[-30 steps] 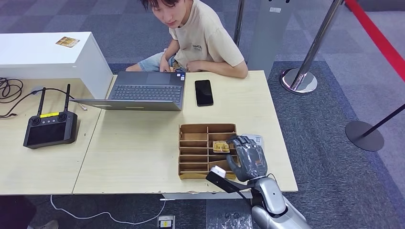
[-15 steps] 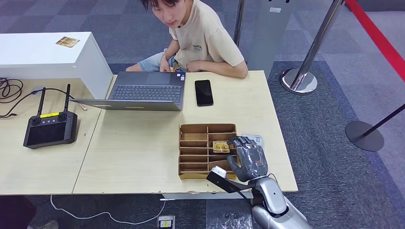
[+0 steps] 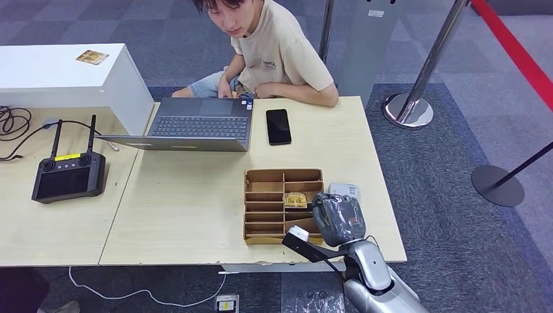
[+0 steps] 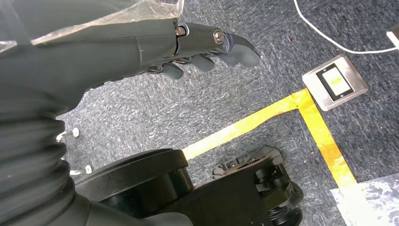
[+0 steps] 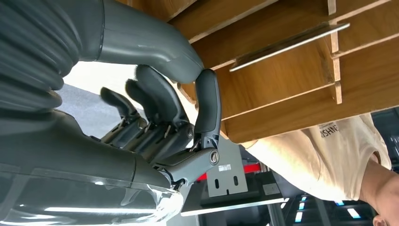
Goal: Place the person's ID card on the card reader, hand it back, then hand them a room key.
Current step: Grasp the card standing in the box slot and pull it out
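Fingers [image 5: 160,101] of the right hand [image 3: 339,218] were curled beside the thumb at the wooden organizer [image 3: 264,176], low and right of centre in the head view; whether they pinched anything could not be told. A yellowish card [image 3: 295,200], probably a room key, lay in a middle slot just left of that hand. The card reader [image 3: 343,190] sat just beyond the hand. The step looked like fetching a card; next would come a wide opening of the right hand. The left hand [image 4: 188,42] hung open and empty above the floor.
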Controlling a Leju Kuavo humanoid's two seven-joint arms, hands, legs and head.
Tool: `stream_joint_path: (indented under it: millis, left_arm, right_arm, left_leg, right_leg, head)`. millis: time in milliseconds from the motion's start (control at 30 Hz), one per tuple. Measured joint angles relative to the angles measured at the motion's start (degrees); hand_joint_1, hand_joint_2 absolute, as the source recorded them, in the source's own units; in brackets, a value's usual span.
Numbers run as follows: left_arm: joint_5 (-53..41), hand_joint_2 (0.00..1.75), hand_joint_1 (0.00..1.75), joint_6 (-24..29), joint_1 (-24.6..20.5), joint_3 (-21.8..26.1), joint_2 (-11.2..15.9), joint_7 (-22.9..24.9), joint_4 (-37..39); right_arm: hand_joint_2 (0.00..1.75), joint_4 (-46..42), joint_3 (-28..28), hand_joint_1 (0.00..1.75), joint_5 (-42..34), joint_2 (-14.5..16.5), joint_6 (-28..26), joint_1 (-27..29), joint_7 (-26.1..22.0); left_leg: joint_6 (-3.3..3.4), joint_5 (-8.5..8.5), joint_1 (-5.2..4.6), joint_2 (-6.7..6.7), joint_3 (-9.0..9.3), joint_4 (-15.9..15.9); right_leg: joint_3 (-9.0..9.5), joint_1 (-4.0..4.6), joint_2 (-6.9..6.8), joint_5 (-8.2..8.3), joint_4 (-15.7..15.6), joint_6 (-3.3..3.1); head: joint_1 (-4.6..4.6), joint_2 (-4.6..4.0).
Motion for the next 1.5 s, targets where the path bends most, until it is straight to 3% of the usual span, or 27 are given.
stream_joint_path:
  millis: [533, 600, 667, 733, 967, 1167, 1500]
  left_arm:
    - [-0.04, 1.75, 0.00, -0.09, 0.00, -0.08, 0.00, -0.04, 0.00]
    - [-0.04, 1.75, 0.00, -0.17, 0.00, -0.18, 0.00, -0.04, 0.00]
    - [-0.04, 1.75, 0.00, -0.17, 0.00, -0.26, 0.00, -0.04, 0.00]
    - [-0.03, 1.75, 0.00, -0.17, -0.01, -0.41, 0.00, -0.04, 0.00]
    - [0.40, 1.75, 0.00, -0.09, 0.00, -0.83, 0.00, 0.05, 0.00]
    - [1.52, 1.75, 0.00, 0.14, 0.04, -0.83, 0.00, 0.42, 0.00]
    - [1.79, 1.75, 0.00, 0.26, 0.06, -0.83, 0.00, 0.40, 0.00]
  right_arm:
    - [1.75, 0.46, 0.00, 1.75, 0.08, 0.02, 0.17, -0.27, 0.50]
    - [1.75, 0.60, 0.00, 1.06, 0.27, 0.01, -0.06, -0.32, 0.83]
    - [1.75, 0.61, -0.03, 0.20, 0.62, -0.02, -0.39, -0.35, 1.13]
    - [1.75, 0.61, -0.12, 0.01, 1.04, -0.10, -0.69, -0.48, 1.51]
    - [1.75, -0.55, -0.77, 0.00, 6.11, -0.50, -0.79, -1.23, 4.24]
    - [1.75, -8.03, -1.47, 0.00, 12.52, -0.61, 1.55, -0.07, 6.97]
    - [1.75, -17.26, -1.94, 0.00, 13.06, -0.97, 2.73, 0.70, 7.60]
  left_leg:
    - [0.00, 0.00, 0.00, 0.00, 0.00, 0.00]
    - [0.00, 0.00, 0.00, 0.00, 0.00, 0.00]
    - [0.00, 0.00, 0.00, 0.00, 0.00, 0.00]
    - [0.00, 0.00, 0.00, 0.00, 0.00, 0.00]
    - [0.00, 0.00, 0.00, 0.01, 0.05, 0.00]
    - [0.00, 0.01, 0.00, 0.02, 0.03, 0.01]
    - [0.00, 0.00, 0.00, 0.02, 0.02, 0.00]
  right_leg:
    - [0.00, 0.00, 0.00, 0.00, 0.00, 0.00]
    - [0.00, 0.00, 0.00, 0.00, 0.00, 0.00]
    - [0.00, 0.00, 0.00, 0.00, 0.00, 0.00]
    - [0.00, 0.00, 0.00, 0.00, 0.00, 0.00]
    - [0.02, 0.00, 0.00, 0.00, 0.00, 0.00]
    - [0.01, 0.00, 0.01, 0.01, 0.00, 0.00]
    - [-0.01, 0.00, 0.01, 0.00, 0.00, 0.00]
  head:
    - [-0.01, 0.00]
    - [0.00, 0.00]
    - [0.00, 0.00]
    - [-0.01, 0.00]
    - [-0.01, 0.00]
    - [0.00, 0.00]
    - [0.00, 0.00]
